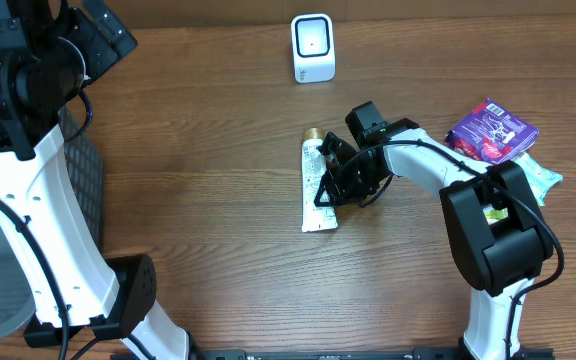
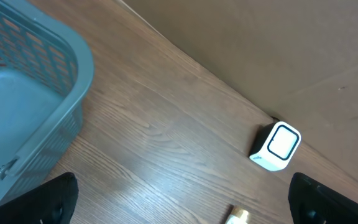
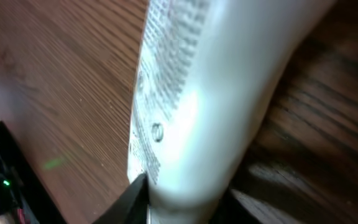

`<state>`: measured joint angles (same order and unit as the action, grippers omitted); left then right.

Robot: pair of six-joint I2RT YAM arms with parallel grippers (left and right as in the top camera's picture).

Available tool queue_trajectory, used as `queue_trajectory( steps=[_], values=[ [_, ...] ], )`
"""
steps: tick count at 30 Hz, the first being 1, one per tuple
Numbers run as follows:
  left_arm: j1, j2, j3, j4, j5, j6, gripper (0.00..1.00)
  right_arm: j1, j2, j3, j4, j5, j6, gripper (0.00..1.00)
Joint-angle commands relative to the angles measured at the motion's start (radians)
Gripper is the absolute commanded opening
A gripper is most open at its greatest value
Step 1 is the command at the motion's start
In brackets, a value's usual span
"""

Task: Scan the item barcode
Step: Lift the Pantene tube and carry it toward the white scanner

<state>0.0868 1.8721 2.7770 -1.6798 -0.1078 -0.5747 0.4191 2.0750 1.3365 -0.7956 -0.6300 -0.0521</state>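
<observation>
Overhead, tube: the tube [image 1: 314, 205] is laid flat mid-table, cap toward the scanner [image 1: 313, 47]; the right gripper [image 1: 336, 178] is set across its middle.
Overhead, room: bare wood is left up to the scanner; the packets [image 1: 491, 130] are close together, at the right.
Left wrist, hand: the left gripper [image 2: 185, 205] is held wide apart, near the basket [image 2: 30, 93].
Right wrist, grip: the tube's print is seen close; it cannot be told whether the jaws are clamped. A mid-body hold is advised, print kept uncovered.

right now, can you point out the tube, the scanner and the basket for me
tube [image 1: 311, 178]: overhead view, on its white printed body
scanner [image 1: 313, 42]: overhead view, on its dark-framed front face
basket [image 2: 55, 134]: left wrist view, on its slotted side wall
</observation>
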Motion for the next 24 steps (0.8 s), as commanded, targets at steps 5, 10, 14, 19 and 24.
queue_trajectory(
  steps=[5, 10, 14, 19, 24],
  values=[
    [-0.003, -0.002, 0.002, 0.000, 0.002, -0.009, 0.99, -0.036, 0.010, 0.039, -0.051, -0.019, 0.006, 0.04],
    [-0.003, -0.002, 0.002, 0.000, 0.002, -0.009, 0.99, -0.047, -0.054, 0.124, -0.152, 0.114, 0.024, 0.04],
    [-0.003, -0.002, 0.002, 0.000, 0.002, -0.009, 0.99, -0.031, -0.138, 0.198, -0.233, 0.323, 0.029, 0.04],
    [-0.003, -0.002, 0.002, 0.000, 0.002, -0.009, 0.99, 0.019, -0.238, 0.252, -0.260, 0.515, 0.029, 0.04],
    [-0.003, -0.002, 0.002, 0.000, 0.002, -0.009, 1.00, 0.073, -0.316, 0.323, -0.311, 0.548, 0.025, 0.04]
  ],
)
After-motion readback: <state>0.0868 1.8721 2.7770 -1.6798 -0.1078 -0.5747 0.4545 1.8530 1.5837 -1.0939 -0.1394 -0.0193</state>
